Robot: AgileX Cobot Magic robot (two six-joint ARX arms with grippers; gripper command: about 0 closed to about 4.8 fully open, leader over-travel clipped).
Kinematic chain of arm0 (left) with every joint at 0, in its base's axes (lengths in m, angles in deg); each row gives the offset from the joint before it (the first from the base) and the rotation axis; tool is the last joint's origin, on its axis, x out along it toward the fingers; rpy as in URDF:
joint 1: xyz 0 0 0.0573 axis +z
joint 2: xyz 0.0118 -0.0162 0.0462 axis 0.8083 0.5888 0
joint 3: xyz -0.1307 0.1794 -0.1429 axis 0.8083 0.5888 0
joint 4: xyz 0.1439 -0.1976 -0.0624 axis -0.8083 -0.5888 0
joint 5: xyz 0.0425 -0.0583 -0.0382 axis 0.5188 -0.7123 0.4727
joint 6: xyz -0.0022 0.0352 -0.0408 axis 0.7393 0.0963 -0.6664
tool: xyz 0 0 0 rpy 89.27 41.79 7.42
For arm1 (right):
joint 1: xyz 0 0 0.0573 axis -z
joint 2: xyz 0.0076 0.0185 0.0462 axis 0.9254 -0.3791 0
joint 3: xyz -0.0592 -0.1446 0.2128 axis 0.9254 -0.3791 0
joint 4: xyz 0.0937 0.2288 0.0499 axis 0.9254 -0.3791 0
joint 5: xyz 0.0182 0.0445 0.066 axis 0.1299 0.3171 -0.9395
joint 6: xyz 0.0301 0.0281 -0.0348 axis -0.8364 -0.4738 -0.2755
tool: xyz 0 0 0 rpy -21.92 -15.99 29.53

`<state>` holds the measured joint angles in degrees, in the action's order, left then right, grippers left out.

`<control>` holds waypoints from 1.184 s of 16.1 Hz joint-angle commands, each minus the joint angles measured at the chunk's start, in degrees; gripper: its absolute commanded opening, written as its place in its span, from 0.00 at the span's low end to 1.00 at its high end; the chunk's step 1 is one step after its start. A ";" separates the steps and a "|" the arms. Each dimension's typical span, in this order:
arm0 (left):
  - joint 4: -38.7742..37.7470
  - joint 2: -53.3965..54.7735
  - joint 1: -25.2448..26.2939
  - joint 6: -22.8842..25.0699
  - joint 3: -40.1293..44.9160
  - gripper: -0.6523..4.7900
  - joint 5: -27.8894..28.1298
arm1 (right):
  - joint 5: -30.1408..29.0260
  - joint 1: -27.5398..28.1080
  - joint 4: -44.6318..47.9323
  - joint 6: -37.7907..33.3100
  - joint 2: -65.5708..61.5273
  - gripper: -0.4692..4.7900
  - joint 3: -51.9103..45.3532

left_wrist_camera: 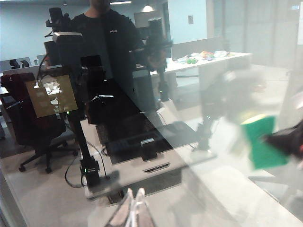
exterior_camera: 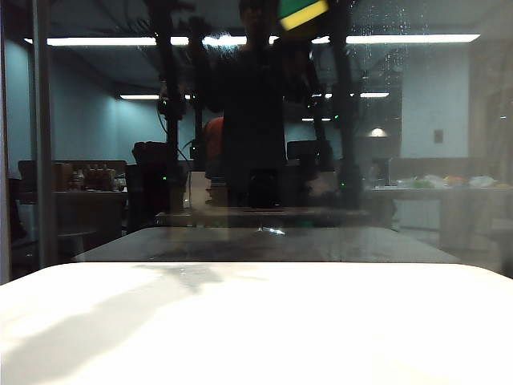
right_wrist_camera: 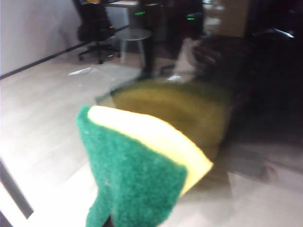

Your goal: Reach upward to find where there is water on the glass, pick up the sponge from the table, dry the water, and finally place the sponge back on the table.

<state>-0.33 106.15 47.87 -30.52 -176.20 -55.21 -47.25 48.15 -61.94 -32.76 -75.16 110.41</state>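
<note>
In the exterior view we see the sponge (exterior_camera: pixel 303 14) high against the glass (exterior_camera: pixel 449 160), just left of the pale water (exterior_camera: pixel 385 32) droplets, far above the white table (exterior_camera: pixel 256 329). The right wrist view shows its look: yellow foam, green scouring face (right_wrist_camera: pixel 137 179), squeezed in the right gripper (right_wrist_camera: pixel 111 220), clamped on it. The left gripper (left_wrist_camera: pixel 133 208) fingers stand almost together, holding nothing.
</note>
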 commanded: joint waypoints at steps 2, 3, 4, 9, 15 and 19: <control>0.94 -0.20 0.00 0.02 -0.31 0.11 -0.04 | 4.44 -1.01 4.22 1.29 -2.32 0.08 0.04; 0.92 -0.20 0.00 0.02 -0.33 0.11 -0.04 | 6.19 -0.77 4.24 2.64 -2.32 0.08 0.07; 0.90 -0.20 0.00 0.02 -0.31 0.11 -0.04 | 7.52 0.13 4.13 4.33 -2.19 0.08 0.31; 0.90 -0.20 0.02 0.02 -0.31 0.11 -0.04 | 9.97 5.97 -1.07 4.66 -0.72 0.08 0.33; 0.98 -0.15 0.02 0.04 -0.31 0.11 -0.02 | 11.17 17.27 -2.19 4.68 4.44 0.08 0.35; 0.90 -0.15 0.02 0.04 -0.28 0.11 -0.02 | 10.54 23.23 -5.57 4.76 5.84 0.08 0.68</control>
<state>-0.33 106.15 47.87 -30.52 -176.20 -55.21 -39.89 70.42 -68.50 -28.06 -69.54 110.78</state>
